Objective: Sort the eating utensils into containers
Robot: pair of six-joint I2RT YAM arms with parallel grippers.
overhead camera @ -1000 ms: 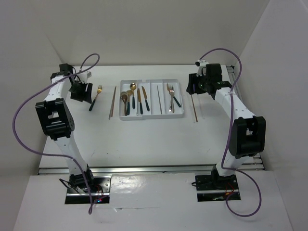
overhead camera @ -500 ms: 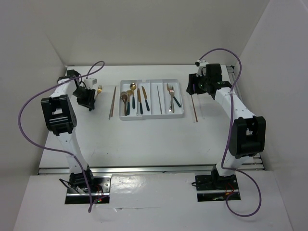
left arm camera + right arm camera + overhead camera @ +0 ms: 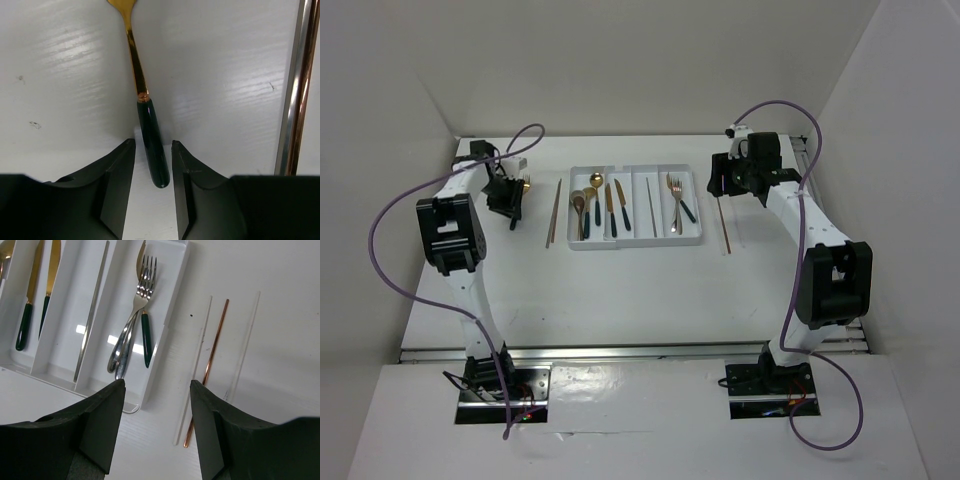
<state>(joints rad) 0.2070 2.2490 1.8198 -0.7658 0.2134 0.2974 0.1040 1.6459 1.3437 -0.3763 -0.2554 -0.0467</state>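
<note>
A gold-headed fork (image 3: 142, 90) with a dark teal handle lies on the table left of the tray. My left gripper (image 3: 152, 145) is low over it, open; its jaws flank the handle's end with a thin gap on each side. From above, the fork's head (image 3: 525, 184) and the handle's end show past the left gripper (image 3: 510, 207). The white tray (image 3: 638, 243) holds spoons, knives, a chopstick and forks (image 3: 145, 280) in its compartments. My right gripper (image 3: 157, 385) hangs open and empty above the tray's right rim (image 3: 172, 305). A copper chopstick (image 3: 212, 355) lies just right of the tray.
A pair of brown-gold chopsticks (image 3: 555, 212) lies between the fork and the tray, seen as the chopsticks (image 3: 297, 90) at the right edge of the left wrist view. Two pale thin sticks (image 3: 245, 350) flank the copper chopstick. White walls enclose the table.
My left arm came down over the fork, and its jaws narrowed around the handle. The right arm has not moved.
</note>
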